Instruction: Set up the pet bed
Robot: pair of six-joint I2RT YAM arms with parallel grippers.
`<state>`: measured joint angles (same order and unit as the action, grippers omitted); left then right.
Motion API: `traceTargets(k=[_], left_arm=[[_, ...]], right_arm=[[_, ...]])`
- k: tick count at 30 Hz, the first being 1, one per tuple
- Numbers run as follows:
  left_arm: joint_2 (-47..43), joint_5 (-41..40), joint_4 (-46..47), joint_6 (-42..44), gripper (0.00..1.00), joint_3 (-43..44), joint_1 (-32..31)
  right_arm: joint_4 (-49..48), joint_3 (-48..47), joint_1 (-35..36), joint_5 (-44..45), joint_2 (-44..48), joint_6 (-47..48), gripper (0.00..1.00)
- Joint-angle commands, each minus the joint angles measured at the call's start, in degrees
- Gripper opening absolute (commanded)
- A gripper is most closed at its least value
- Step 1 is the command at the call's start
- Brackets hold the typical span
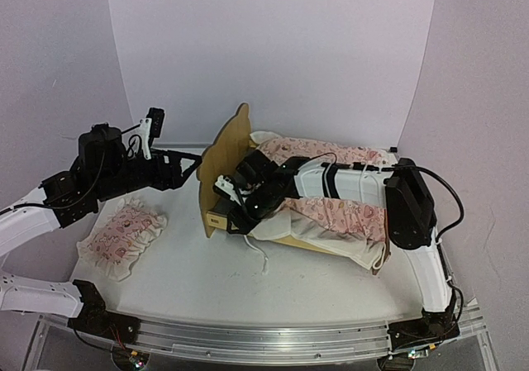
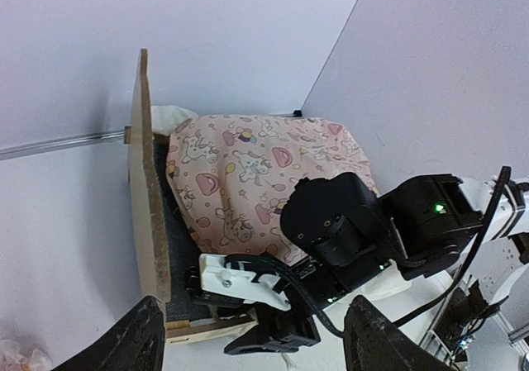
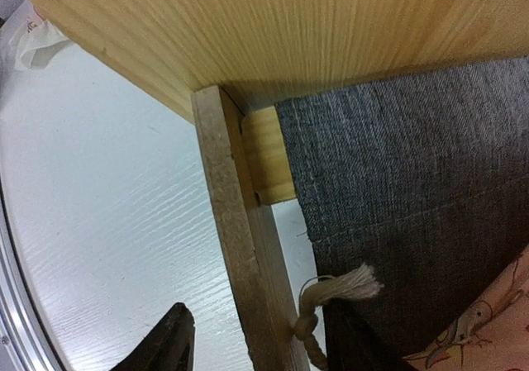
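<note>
One pet bed (image 1: 221, 166) is standing mid-table, with one pink blanket (image 1: 343, 214) lying across it and one ruffled pillow (image 1: 124, 237) sitting well to its left. The right gripper (image 1: 230, 206) is reaching low beside the headboard, jaws parted astride the side rail (image 3: 240, 247) and gripping nothing. The left gripper (image 1: 188, 166) is hovering level behind the headboard, spread wide and empty.

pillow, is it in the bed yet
No, the pillow lies on the table, left of the bed.

White arms (image 1: 347, 183), black joints (image 1: 409, 206), cables (image 1: 453, 196)
</note>
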<state>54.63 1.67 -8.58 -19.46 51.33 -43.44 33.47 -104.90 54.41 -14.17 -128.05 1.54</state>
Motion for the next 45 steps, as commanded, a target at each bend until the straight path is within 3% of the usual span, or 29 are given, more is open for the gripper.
traceTargets(k=[1,10,16,20,28,36,45], left_arm=[[-0.97,-6.11,-2.43,-1.09,0.75,1.21,0.24],[0.37,-6.94,-3.98,-3.77,0.76,0.18,3.27],[1.18,-7.05,-3.82,-4.88,0.76,-0.14,4.15],[2.32,-6.45,-3.40,-6.22,0.76,-1.51,5.43],[3.57,-2.94,-0.19,-7.68,0.74,-3.53,5.74],[3.72,-2.96,-0.18,-7.60,0.74,-3.94,5.74],[-1.94,-2.26,2.74,-5.56,0.76,-8.50,5.82]], right_arm=[[3.64,-2.39,0.23,-4.23,-0.31,0.72,0.45],[5.21,0.31,0.56,-14.15,2.21,-4.11,0.42],[9.94,-2.08,1.76,-12.67,0.53,-3.42,0.44],[11.57,-2.53,3.89,-8.44,1.37,-2.07,0.51],[18.76,-9.60,5.79,5.20,-6.68,1.10,0.63],[21.01,-11.57,5.97,1.60,-6.35,1.25,0.68],[17.53,-13.84,5.72,-2.09,2.04,-5.13,0.83]])
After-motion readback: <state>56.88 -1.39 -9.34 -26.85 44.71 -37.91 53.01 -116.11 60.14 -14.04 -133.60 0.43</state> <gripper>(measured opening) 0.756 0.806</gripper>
